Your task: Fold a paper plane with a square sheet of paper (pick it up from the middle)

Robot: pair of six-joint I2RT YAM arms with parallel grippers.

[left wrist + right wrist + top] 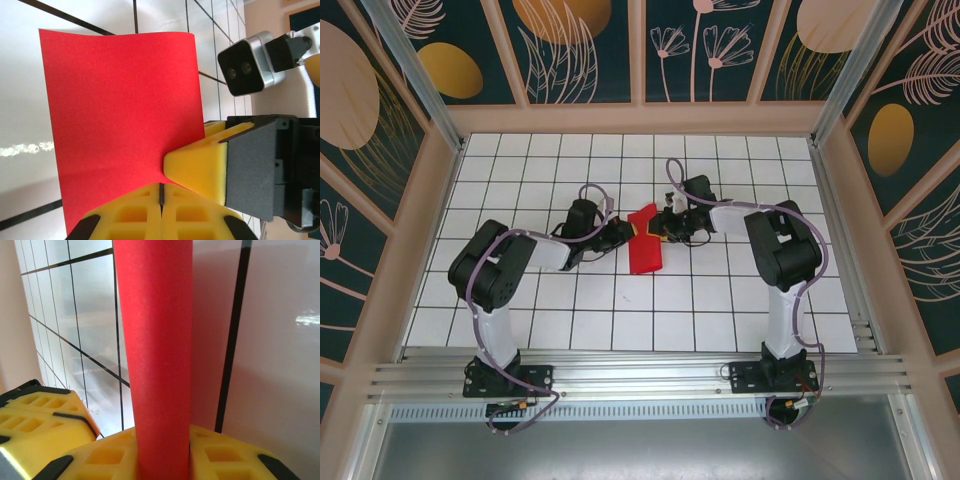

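The red square sheet of paper (645, 246) is lifted off the tiles between the two arms, bent over into a rounded fold. In the left wrist view the sheet (120, 115) stands broad and flat, its lower edge running into my left gripper (161, 184), whose yellow fingers are pressed together on it. In the right wrist view the rounded fold (155, 340) rises from between the fingers of my right gripper (162, 432), part open around it. From above, the left gripper (623, 233) and right gripper (662, 228) face each other across the sheet. The paper plane is out of view.
White tiled table (720, 300) with black grid lines, walled by wooden frames and patterned panels (580, 50). An aluminium rail (640, 375) runs along the near edge by the arm bases. The right arm's wrist camera (245, 67) hangs close beside the sheet.
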